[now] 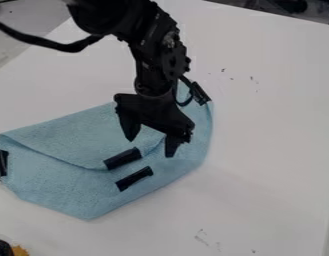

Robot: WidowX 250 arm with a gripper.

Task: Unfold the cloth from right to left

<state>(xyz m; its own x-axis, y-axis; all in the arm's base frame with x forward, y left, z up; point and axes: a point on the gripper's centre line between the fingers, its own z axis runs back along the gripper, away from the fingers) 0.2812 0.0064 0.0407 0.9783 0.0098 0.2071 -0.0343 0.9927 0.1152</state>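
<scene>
Dark object (2, 248) at edge; open hand (150, 148) over cloth (73, 192).

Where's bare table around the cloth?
Bare: white tabletop right of and below the light-blue cloth. Crowded: over the cloth, with black strips and the hand, and the picture's bottom-left corner, by a black-and-yellow object.

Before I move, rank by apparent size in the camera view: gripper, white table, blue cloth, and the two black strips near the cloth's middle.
1. White table
2. Blue cloth
3. Gripper
4. Upper black strip and lower black strip: too alike to rank.
</scene>
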